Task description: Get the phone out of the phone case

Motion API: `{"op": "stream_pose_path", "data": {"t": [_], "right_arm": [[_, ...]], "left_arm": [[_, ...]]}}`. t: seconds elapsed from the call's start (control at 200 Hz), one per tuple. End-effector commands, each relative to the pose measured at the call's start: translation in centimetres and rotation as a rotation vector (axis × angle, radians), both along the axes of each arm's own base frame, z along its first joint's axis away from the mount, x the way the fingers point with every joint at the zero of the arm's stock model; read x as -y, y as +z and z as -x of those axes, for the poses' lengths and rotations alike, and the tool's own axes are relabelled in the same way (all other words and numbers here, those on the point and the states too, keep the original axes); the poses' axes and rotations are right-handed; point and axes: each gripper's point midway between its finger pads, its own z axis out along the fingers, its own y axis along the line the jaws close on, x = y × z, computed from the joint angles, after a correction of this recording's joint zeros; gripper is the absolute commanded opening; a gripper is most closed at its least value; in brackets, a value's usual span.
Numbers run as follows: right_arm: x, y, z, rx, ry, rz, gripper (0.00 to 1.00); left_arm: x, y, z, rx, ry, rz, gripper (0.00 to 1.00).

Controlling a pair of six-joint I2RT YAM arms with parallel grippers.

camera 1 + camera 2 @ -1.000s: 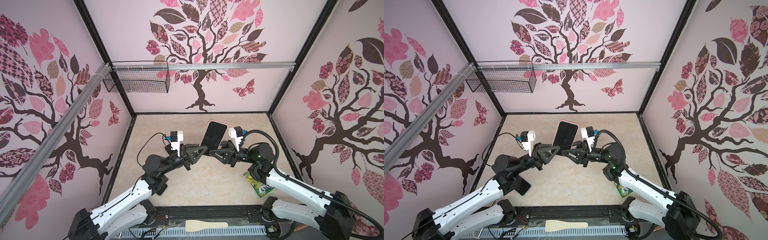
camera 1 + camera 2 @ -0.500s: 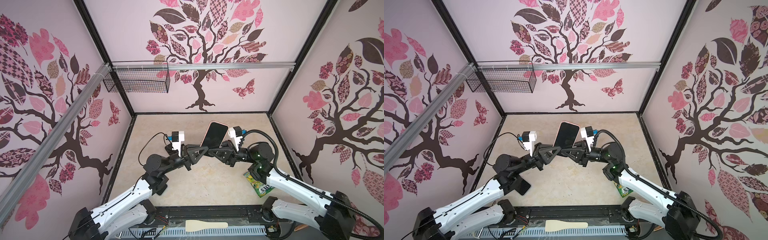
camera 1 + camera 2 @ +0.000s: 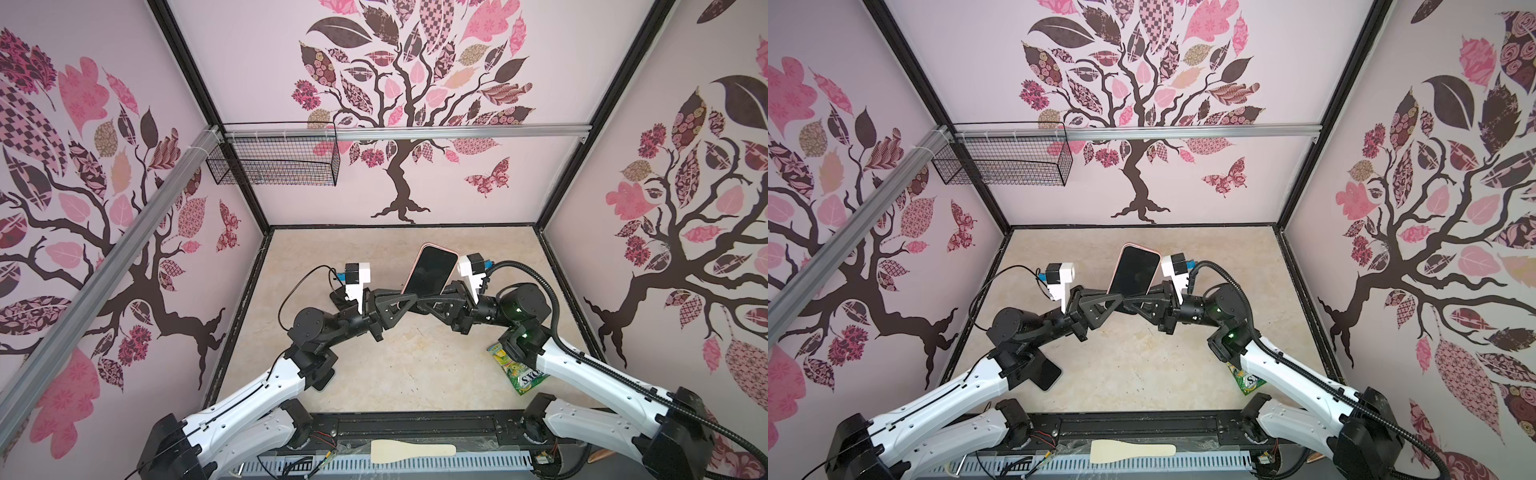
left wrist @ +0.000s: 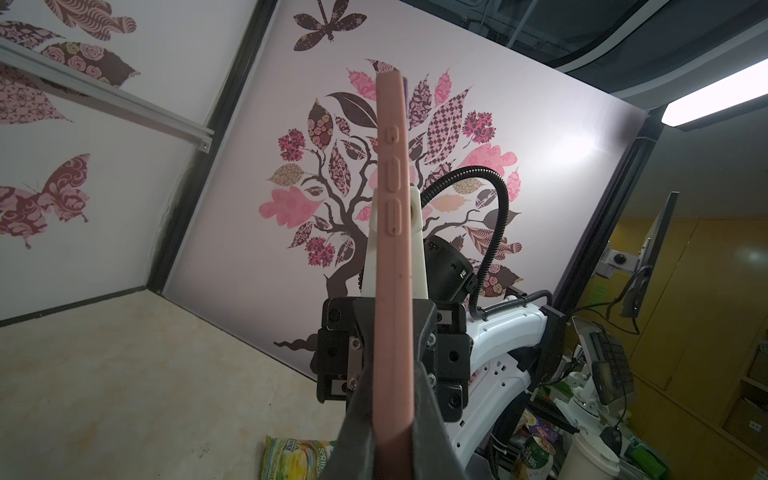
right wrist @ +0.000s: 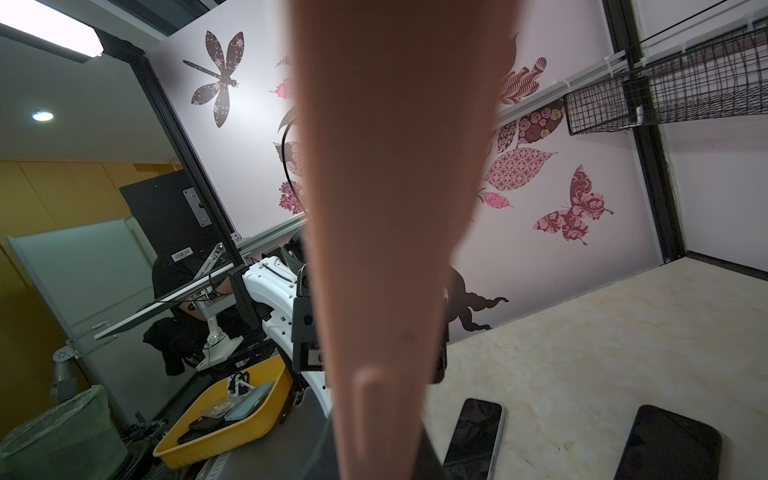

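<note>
With our right claw (image 3: 426, 302) having closed in and the handset tipped a shade further over, we are holding the phone (image 3: 432, 272), in its pink phone case (image 4: 392, 257), aloft above the counter (image 3: 374, 374) between both arms. Our left claw (image 3: 409, 300) is pinching the lower edge too, and both are clamping tight across the case. We are judging the phone stiff, light and glass-fronted, and the case soft and rubbery. Peeling back a free upper corner looks the best hold.
</note>
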Motion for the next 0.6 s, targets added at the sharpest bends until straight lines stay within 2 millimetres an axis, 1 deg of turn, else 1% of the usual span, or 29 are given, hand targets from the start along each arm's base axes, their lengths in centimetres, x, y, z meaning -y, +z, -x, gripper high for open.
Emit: {"op": "stream_pose_path", "data": {"t": [0.0,0.13,0.17,0.215,0.28,0.295,0.305,0.35,0.43,0.47,0.49,0.515,0.595], "right_arm": [[0.5,2.6,1.0,0.102,-0.008,-0.026,0.0],[0.8,2.6,1.2,0.124,-0.027,-0.007,0.0],[0.8,2.6,1.2,0.136,-0.038,0.006,0.0],[1.0,2.5,1.0,0.151,-0.064,0.029,0.0],[1.3,2.2,0.6,0.17,-0.118,0.06,0.0],[1.4,2.1,0.5,0.176,-0.131,0.067,0.0],[1.5,2.0,0.4,0.18,-0.14,0.072,0.0],[1.9,2.0,0.2,0.202,-0.184,0.086,0.0],[2.5,1.6,-0.2,0.235,-0.243,0.121,0.0],[2.6,1.4,-0.4,0.25,-0.261,0.146,0.0],[2.6,1.2,-0.4,0.261,-0.264,0.161,0.0],[2.6,1.1,-0.5,0.274,-0.271,0.179,0.0],[2.8,0.7,-1.0,0.303,-0.304,0.236,0.0]], "left_arm": [[-0.5,2.9,0.9,0.069,-0.006,0.039,0.0],[-0.6,2.8,1.2,0.088,0.001,0.01,0.0],[-0.6,2.8,1.2,0.104,0.016,-0.014,0.16],[-0.7,2.6,1.0,0.115,0.043,-0.053,0.3],[-0.9,2.4,0.6,0.132,0.096,-0.115,0.44],[-1.0,2.3,0.5,0.136,0.108,-0.133,0.49],[-1.0,2.3,0.5,0.142,0.117,-0.142,0.5],[-1.3,2.1,0.4,0.177,0.151,-0.188,0.53],[-1.8,2.3,0.4,0.263,0.204,-0.252,0.54],[-2.0,2.4,0.4,0.31,0.229,-0.282,0.55],[-2.0,2.0,0.3,0.316,0.235,-0.315,0.55],[-2.0,2.0,0.3,0.346,0.241,-0.338,0.55],[-2.1,2.5,0.4,0.434,0.265,-0.377,0.55]]}}
